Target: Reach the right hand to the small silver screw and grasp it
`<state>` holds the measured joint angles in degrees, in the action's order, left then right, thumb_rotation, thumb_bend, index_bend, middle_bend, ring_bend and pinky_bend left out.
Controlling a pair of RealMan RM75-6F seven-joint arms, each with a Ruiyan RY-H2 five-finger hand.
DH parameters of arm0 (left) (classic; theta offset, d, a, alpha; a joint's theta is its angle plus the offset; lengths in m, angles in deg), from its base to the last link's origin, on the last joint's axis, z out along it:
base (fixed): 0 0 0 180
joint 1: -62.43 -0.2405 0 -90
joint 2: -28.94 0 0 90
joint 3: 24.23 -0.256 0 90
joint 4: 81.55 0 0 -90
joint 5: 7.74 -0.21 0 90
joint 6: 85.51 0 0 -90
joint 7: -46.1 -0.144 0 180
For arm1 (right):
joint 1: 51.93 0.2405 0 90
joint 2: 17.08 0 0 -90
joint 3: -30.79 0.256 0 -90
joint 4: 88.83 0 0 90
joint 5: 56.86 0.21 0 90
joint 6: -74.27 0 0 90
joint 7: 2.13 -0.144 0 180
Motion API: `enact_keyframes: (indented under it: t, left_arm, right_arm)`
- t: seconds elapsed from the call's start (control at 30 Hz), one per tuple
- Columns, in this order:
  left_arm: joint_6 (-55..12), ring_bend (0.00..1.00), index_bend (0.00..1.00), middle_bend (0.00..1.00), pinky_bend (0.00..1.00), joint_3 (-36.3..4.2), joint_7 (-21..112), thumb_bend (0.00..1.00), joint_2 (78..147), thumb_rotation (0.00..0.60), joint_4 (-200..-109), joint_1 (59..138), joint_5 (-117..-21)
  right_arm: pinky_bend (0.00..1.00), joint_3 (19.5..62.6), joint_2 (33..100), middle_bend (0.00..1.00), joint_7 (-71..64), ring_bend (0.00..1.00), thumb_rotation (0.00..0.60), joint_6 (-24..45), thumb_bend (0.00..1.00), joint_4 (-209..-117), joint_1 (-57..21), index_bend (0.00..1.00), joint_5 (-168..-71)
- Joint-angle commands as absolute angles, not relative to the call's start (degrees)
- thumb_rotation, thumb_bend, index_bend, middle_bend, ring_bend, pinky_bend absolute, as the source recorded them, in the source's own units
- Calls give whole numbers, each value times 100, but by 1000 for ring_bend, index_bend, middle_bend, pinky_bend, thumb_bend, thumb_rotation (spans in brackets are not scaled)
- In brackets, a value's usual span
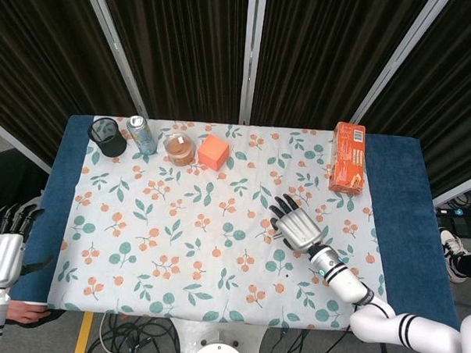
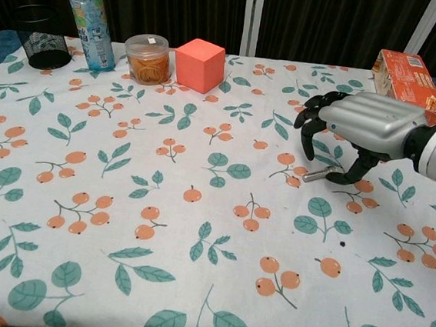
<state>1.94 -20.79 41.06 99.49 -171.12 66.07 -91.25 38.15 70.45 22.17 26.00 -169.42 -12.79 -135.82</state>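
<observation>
Floral tablecloth [image 1: 178, 244], dark curtains [image 1: 186, 49] behind; my right hand [image 2: 360, 127], fingers spread and holding nothing, above the small silver screw [image 2: 320, 173].

Count on the bench [image 1: 409, 231]: one black mesh cup [image 1: 107, 136], one drink can [image 1: 142, 134], one clear jar [image 1: 179, 149] with orange contents, one orange cube [image 1: 213, 152], one orange carton [image 1: 348, 157], one small silver screw [image 2: 319, 173]. One floral cloth [image 1: 185, 245] spread over the top. Two robot hands in view: the right robot hand [image 1: 296, 224] above the cloth, the left robot hand [image 1: 1, 249] off the bench's left edge.
</observation>
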Motion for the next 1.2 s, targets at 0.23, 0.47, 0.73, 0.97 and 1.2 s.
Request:
enact_keyframes:
  t: [0.23, 0.47, 0.73, 0.97, 1.2]
  left_arm:
    - [223, 43, 167, 117, 0, -2078, 4168, 0, 9980, 600, -17053, 6581, -9124]
    - [216, 43, 167, 117, 0, -2076, 4231, 0, 10005, 600, -17000, 6564, -9104]
    - [205, 43, 167, 117, 0, -2069, 4278, 0, 10024, 600, -16951, 6565, -9106]
    - [188, 43, 167, 117, 0, -2077, 4287, 0, 10041, 600, -16922, 6566, -9115]
    - [174, 43, 167, 117, 0, -2069, 4259, 0, 10051, 600, -16920, 6583, -9128]
  right_arm:
    - [0, 3668, 7453, 178, 2290, 0, 600, 2427, 178, -16623, -1220, 498, -13590]
    - [0, 3621, 7568, 178, 2213, 0, 600, 2437, 200, -16449, -1186, 516, -13520]
    - [0, 3607, 7589, 181, 2064, 0, 600, 2367, 304, -16432, -1169, 542, -13521]
    - [0, 3836, 7274, 182, 914, 0, 600, 2319, 306, -16880, -1311, 547, -13273]
    - [0, 4014, 6993, 186, -653, 0, 600, 2671, 306, -16942, -1401, 551, -13015]
